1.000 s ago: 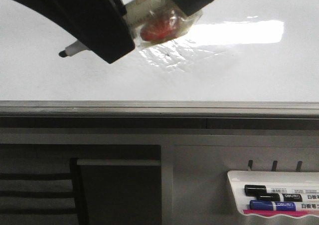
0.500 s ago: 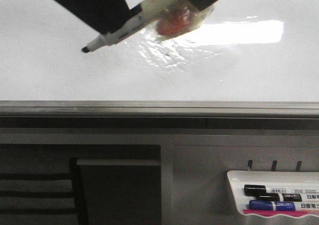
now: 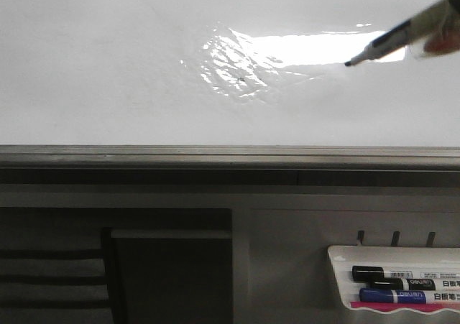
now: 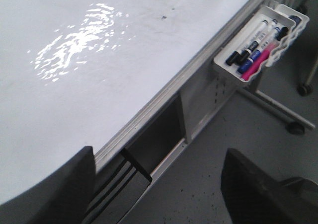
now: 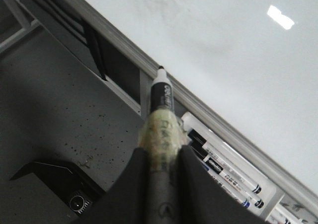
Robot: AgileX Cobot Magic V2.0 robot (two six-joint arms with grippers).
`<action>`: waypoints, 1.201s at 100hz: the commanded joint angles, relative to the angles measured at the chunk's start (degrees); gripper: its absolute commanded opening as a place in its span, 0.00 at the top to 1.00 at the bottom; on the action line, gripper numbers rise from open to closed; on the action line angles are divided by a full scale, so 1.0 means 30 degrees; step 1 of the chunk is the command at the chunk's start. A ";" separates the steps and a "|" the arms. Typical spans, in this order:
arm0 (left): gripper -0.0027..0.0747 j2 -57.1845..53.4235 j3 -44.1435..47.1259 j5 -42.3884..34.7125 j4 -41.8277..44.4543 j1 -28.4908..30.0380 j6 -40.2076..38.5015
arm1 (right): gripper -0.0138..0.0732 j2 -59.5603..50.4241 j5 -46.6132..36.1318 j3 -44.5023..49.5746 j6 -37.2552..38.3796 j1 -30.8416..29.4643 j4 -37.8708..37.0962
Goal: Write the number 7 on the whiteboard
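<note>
The whiteboard (image 3: 108,72) lay flat and glossy, with a bright rectangular glare and a rippled patch of reflected light near its middle. Along its near side ran a grey metal edge rail (image 3: 230,155). I could find no number 7 on the board; only a tiny dark speck (image 3: 241,80) showed among the ripples, too small to read as a stroke.

From the right edge of the front view a marker (image 3: 392,40) slanted in over the board, black tip pointing left and sitting at the end of the glare. Whether the tip touched the surface I could not tell. In the right wrist view the right hand (image 5: 160,164) was clamped on that marker (image 5: 161,100), dark fingers (image 5: 134,184) pressed against both sides of its tape-wrapped barrel, the capless tip poking out ahead towards the rail.

The left hand (image 4: 159,184) showed only in its own wrist view, its two dark fingers (image 4: 54,189) spread wide apart with nothing between them, hanging over the board's near edge and the grey floor (image 4: 233,129) beside it.

Below the rail, to the right, a small white marker tray (image 3: 338,266) hung on the frame, holding a black-capped marker (image 3: 392,274), a blue one (image 3: 395,295) and something pink (image 3: 402,307) along the bottom.
</note>
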 commanded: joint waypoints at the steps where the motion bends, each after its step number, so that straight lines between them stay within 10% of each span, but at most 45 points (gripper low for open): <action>1: 0.33 -0.1392 0.1177 -0.3047 -0.1384 0.0723 -0.0242 | 0.90 -0.0490 -0.2969 0.0427 0.0487 -0.0457 0.0879; 120: 0.33 -0.1783 0.3104 -0.5948 -0.2624 0.0864 -0.0242 | 0.90 0.7027 -0.8056 -0.2287 0.0315 0.0840 0.3285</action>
